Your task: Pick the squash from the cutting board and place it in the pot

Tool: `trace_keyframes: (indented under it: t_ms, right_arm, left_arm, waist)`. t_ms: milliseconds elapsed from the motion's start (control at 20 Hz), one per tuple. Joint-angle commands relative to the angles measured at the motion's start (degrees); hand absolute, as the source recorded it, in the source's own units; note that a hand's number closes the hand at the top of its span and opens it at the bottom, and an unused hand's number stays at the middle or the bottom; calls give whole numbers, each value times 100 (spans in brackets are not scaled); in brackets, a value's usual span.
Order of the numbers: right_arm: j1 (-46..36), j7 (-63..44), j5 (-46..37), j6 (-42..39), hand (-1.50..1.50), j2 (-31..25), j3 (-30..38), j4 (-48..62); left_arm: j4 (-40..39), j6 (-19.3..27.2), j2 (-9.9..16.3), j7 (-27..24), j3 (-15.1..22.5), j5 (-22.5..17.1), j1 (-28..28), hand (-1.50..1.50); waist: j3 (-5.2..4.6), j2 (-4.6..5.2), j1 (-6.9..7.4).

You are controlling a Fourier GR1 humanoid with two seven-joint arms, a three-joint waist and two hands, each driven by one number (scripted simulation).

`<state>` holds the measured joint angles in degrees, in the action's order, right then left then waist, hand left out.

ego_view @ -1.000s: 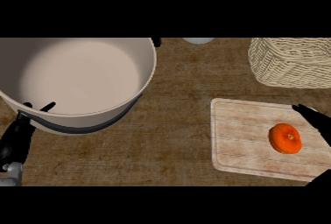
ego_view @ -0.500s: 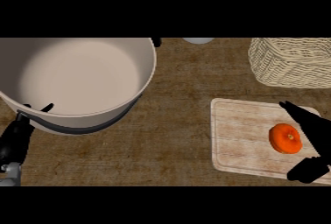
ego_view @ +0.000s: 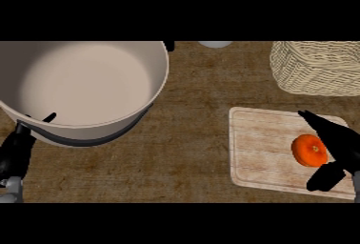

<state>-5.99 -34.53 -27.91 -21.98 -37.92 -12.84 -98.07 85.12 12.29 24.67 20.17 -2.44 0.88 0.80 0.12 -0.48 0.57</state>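
While pot (ego_view: 84, 86) holds nothing, squash (ego_view: 309, 150) on cutting board (ego_view: 264, 147), right hand (ego_view: 336, 147) seemingly cupping, fingers spread

The right hand (ego_view: 339, 151) has moved in, its fingers (ego_view: 318, 125) now bracketing the squash (ego_view: 309, 150).

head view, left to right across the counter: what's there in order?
Black left hand at the lower left edge → large cream round pot → pale wooden cutting board → orange squash → black right hand beside it.
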Motion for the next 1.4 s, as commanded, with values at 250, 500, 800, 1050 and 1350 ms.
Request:
trace_keyframes:
  t_ms: [250,500,800,1050,1350]
  right_arm:
    - [-83,743,-412,123,-150,419,271,941]
    - [-128,851,-592,48,-150,507,336,995]
    - [100,418,-718,-105,150,983,209,499]
    - [30,1555,-1241,490,150,681,340,1103]
    - [-163,1924,-1653,844,150,645,444,1026]
  left_arm:
    - [-409,-209,-182,8,35,288,450,0]
    - [-216,-222,-281,169,116,455,434,0]
    - [31,-584,-174,120,-211,220,68,0]
    - [-292,-754,-132,-14,-302,241,212,0]
    - [96,-251,-551,270,-17,719,204,0]
  waist:
    - [-11,56,-61]
    - [-11,49,-74]
    - [-13,40,-66]
    - [-12,49,-71]
    - [-11,44,-70]
